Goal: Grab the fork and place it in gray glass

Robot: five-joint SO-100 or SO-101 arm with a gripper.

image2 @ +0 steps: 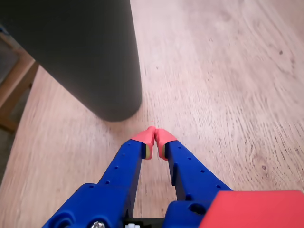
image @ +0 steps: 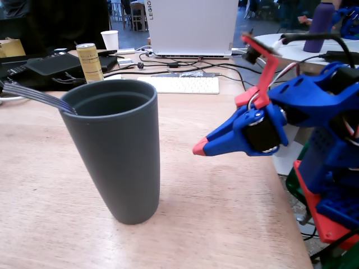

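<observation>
The gray glass [image: 118, 151] stands upright on the wooden table, left of centre in the fixed view. The fork [image: 33, 94] rests inside it. Its silver handle sticks out over the left rim, and its tines are hidden inside the glass. My gripper [image: 200, 148] hovers to the right of the glass, apart from it, shut and empty. In the wrist view the red fingertips [image2: 148, 138] touch each other just in front of the base of the glass [image2: 80, 52]. The fork does not show in that view.
At the back of the table are a yellow can [image: 90, 61], a white paper cup [image: 110, 39], a white keyboard [image: 179, 84], a laptop [image: 190, 25], cables and black gear. A purple bottle [image: 321, 25] stands far right. The table's right edge [image: 291, 224] runs beside the arm's base.
</observation>
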